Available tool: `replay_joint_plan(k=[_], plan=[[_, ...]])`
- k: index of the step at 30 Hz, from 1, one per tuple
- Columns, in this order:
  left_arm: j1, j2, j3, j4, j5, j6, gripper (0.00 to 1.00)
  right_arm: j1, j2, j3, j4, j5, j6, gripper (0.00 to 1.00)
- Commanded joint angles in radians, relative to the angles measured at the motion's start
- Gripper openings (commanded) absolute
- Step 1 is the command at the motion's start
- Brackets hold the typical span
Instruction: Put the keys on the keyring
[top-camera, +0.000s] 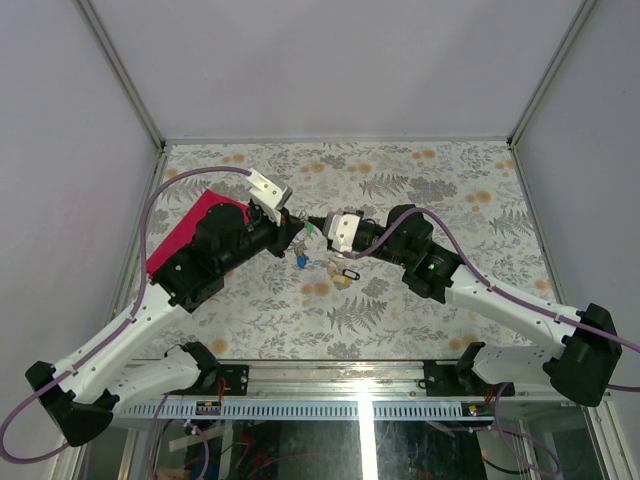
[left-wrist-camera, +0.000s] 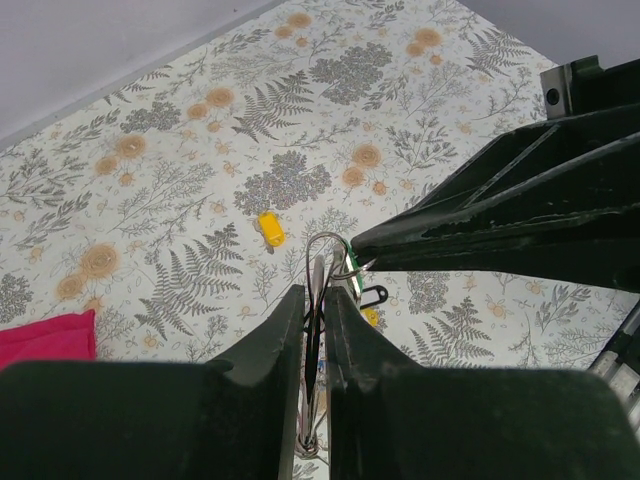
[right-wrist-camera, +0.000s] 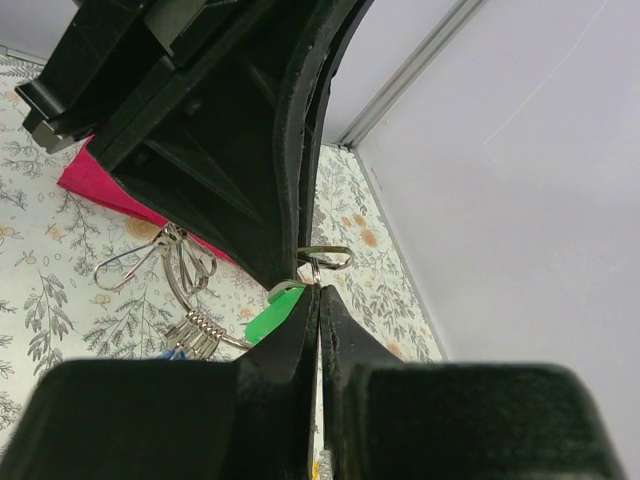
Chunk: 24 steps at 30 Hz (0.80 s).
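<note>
My left gripper is shut on the keyring, a thin silver wire loop sticking out past its fingertips. My right gripper meets it tip to tip and is shut on a key with a green tag; a small silver ring sits at its fingertips. A larger ring with several coiled loops and a clasp hangs below the left gripper. A key with a blue tag hangs from that ring; keys with black and yellow tags lie on the table beneath.
A red cloth lies on the floral tablecloth under the left arm, by the left wall. White walls and metal frame rails close in the table on the left, back and right.
</note>
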<state>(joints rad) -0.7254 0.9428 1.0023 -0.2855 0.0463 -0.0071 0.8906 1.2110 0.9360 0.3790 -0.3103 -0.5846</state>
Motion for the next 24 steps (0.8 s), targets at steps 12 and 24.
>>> replay_joint_plan(k=[12, 24], plan=[[0.004, 0.019, 0.031, -0.004, 0.052, 0.010, 0.00, 0.009, -0.030, 0.047, 0.082, 0.076, 0.023, 0.00], [0.001, 0.009, 0.025, -0.013, 0.107, 0.038, 0.00, 0.009, -0.037, 0.044, 0.026, 0.113, -0.035, 0.00]])
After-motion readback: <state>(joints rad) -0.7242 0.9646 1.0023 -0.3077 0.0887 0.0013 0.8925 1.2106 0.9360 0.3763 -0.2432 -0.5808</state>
